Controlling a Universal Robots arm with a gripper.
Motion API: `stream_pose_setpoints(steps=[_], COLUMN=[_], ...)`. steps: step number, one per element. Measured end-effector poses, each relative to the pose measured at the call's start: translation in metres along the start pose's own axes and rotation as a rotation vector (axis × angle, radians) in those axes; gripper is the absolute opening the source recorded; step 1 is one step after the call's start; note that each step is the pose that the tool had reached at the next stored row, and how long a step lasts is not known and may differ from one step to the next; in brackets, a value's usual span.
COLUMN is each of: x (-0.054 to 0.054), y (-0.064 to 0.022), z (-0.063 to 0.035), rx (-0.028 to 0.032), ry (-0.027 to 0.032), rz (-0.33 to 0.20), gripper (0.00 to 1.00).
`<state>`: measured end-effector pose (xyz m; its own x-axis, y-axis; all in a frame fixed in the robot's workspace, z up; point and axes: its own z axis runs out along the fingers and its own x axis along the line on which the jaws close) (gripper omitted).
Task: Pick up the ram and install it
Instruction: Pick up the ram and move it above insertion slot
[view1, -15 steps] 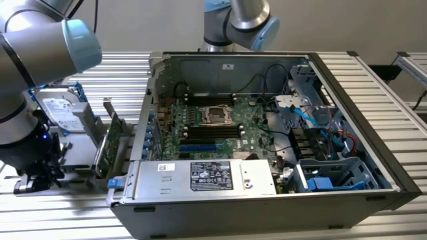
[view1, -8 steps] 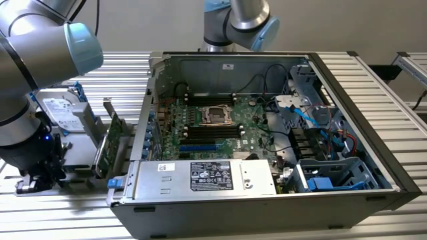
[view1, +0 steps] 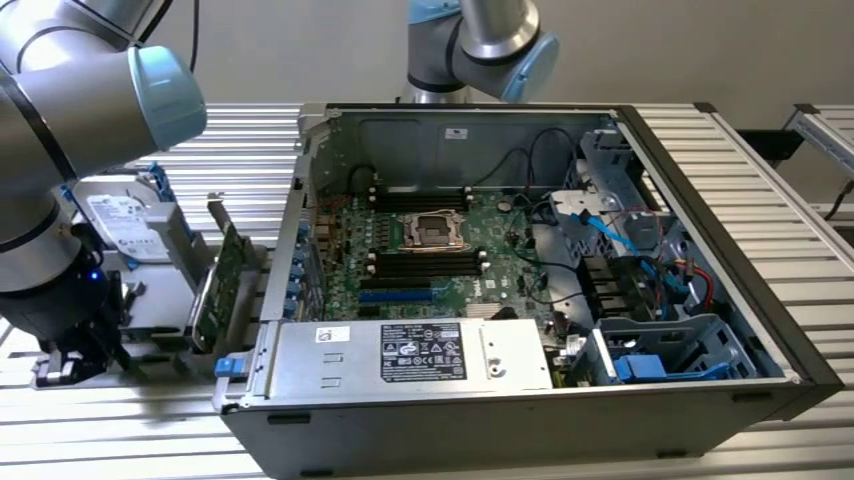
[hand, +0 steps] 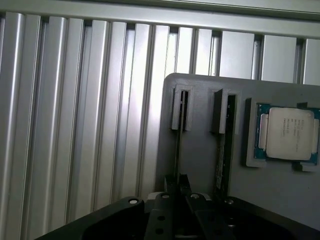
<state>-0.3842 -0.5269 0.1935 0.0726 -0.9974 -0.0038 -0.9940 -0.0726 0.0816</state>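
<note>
Beside the open computer case (view1: 467, 430), a grey holder (hand: 200, 145) has the ram (hand: 178, 142) standing on edge in a slot. The gripper (hand: 177, 186) sits right at it, seemingly straddling; the jaws have closed. Best centred squarely, then lifted straight.

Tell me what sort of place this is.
Probably a robotics lab's computer-assembly bench: an open computer case with its motherboard exposed, a slatted metal table, and a grey holder carrying a processor.
</note>
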Motion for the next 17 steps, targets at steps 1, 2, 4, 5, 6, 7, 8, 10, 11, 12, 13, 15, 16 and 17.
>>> stream_pose_setpoints(steps=[1, 2, 4, 5, 6, 7, 8, 10, 11, 12, 13, 15, 16, 17], x=[0.0, 0.0, 0.0, 0.0, 0.0, 0.0, 0.0, 0.0, 0.0, 0.0, 0.0, 0.0, 0.0, 0.0], y=[0.0, 0.0, 0.0, 0.0, 0.0001, 0.0004, 0.0007, 0.0014, 0.0018, 0.0022, 0.0026, 0.0028, 0.0022, 0.0008], z=[0.0001, 0.0002, 0.0002, 0.0, -0.0015, -0.0048, -0.0089, -0.0177, -0.0221, -0.027, -0.0316, -0.0405, -0.0451, -0.0497], rx=[-0.0001, -0.0002, -0.0002, -0.0002, 0.0002, -0.0003, -0.0007, -0.0016, -0.0019, -0.0023, -0.0027, -0.0039, -0.0053, -0.0074], ry=[0.0001, 0.0004, 0.0005, 0.0005, 0.0001, 0.0001, 0.0003, 0.0003, 0.0002, 0.0001, 0.0002, 0.0, -0.0001, -0.0002], rz=[0.0, 0.0, 0.0, 0.0, 0.0, 0.0, 0.0, 0.0, 0.0, 0.0, 0.0, 0.0, 0.0, 0.0], gripper=[0.14, 0.14, 0.14, 0.14, 0.14, 0.14, 0.14, 0.14, 0.14, 0.14, 0.14, 0.14, 0.14, 0.14])
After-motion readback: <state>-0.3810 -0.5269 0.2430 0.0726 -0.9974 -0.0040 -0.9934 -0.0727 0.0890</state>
